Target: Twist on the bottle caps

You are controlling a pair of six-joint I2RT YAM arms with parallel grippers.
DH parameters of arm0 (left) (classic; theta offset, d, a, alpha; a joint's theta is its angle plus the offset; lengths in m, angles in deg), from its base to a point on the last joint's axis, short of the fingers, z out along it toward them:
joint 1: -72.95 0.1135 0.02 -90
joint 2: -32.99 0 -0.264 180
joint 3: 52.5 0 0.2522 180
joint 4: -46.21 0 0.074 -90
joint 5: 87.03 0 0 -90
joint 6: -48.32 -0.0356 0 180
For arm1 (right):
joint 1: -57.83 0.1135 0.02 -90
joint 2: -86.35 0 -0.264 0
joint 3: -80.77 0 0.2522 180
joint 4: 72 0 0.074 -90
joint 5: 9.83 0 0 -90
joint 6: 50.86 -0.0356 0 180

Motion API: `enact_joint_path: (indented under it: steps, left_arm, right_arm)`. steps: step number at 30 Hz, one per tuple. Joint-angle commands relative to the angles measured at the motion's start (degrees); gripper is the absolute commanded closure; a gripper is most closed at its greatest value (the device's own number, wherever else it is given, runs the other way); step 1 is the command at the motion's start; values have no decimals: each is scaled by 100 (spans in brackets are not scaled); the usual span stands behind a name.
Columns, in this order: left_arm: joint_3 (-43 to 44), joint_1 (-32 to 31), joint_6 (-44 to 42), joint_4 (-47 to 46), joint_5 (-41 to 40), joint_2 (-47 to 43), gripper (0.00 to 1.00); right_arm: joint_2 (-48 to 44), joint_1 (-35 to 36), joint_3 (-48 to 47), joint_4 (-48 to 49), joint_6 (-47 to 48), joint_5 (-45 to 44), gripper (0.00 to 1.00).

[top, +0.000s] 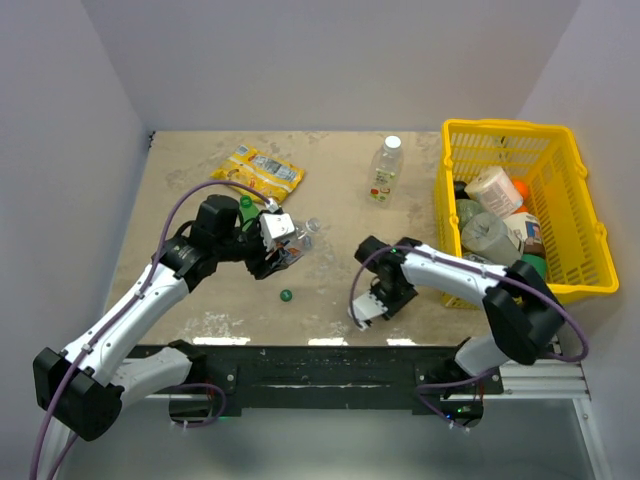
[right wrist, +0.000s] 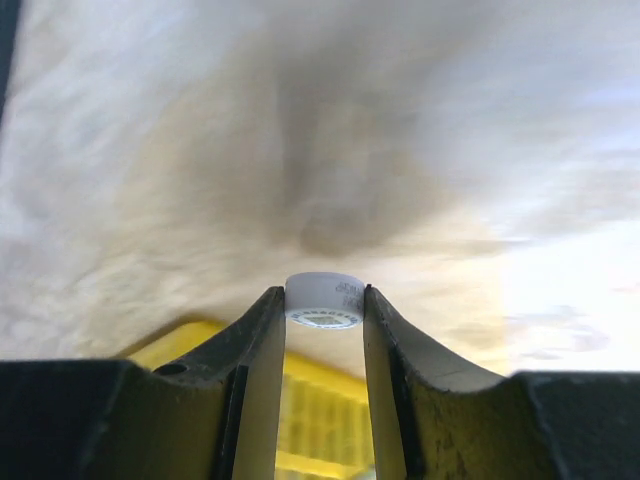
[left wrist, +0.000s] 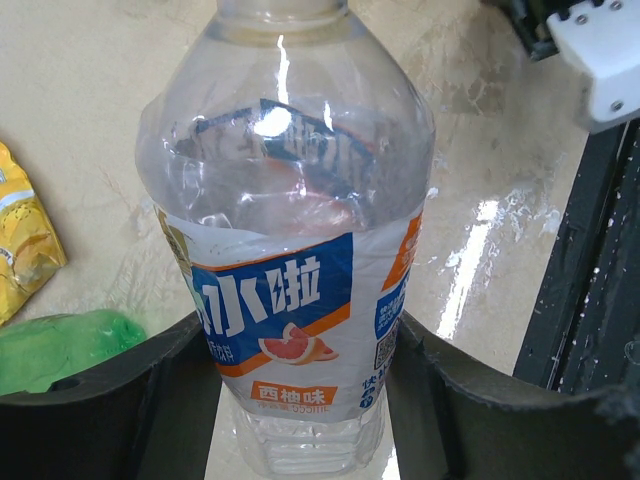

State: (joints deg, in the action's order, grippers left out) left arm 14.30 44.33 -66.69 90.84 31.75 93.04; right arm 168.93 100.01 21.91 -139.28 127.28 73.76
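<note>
One small white plastic screw cap (right wrist: 323,298) sits pinched between the jaws of the right arm (top: 450,272), low over the front of the beige tabletop (top: 330,215). The jaws of the left arm (top: 150,290) clamp the labelled waist of a clear plastic bottle (left wrist: 290,250) with blue-and-orange print, held a little way to the left, its neck seemingly uncapped. A dark green cap (top: 286,295) lies loose between them. The step looks like bringing cap to bottle. Next, the cap needs seating square on the threads before any turning.
</note>
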Motion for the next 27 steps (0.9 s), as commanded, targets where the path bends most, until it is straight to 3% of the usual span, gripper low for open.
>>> enact_joint_path:
  steps: [1, 5, 10, 13, 16, 27]
  left_arm:
    - [304, 41, 94, -178, 94, 6, 100]
    - [435, 58, 76, -82, 23, 15, 100]
    - [585, 85, 23, 103, -91, -28, 100]
    - [638, 129, 40, 147, -135, -55, 100]
    - [682, 242, 128, 95, -188, -46, 100]
    - [708, 805, 744, -310, -179, 59, 100]
  right_arm:
    - [1029, 413, -1411, -107, -1341, 1079, 69]
    - [2023, 704, -2439, 121, -2159, 1213, 69]
    - [2613, 792, -2837, 157, -2758, 1458, 61]
    - [2343, 784, -2610, 315, -2933, 1564, 47]
    - [2017, 661, -2407, 473, -3179, 1871, 42]
    - [593, 19, -1590, 1537, -3901, 3181, 40]
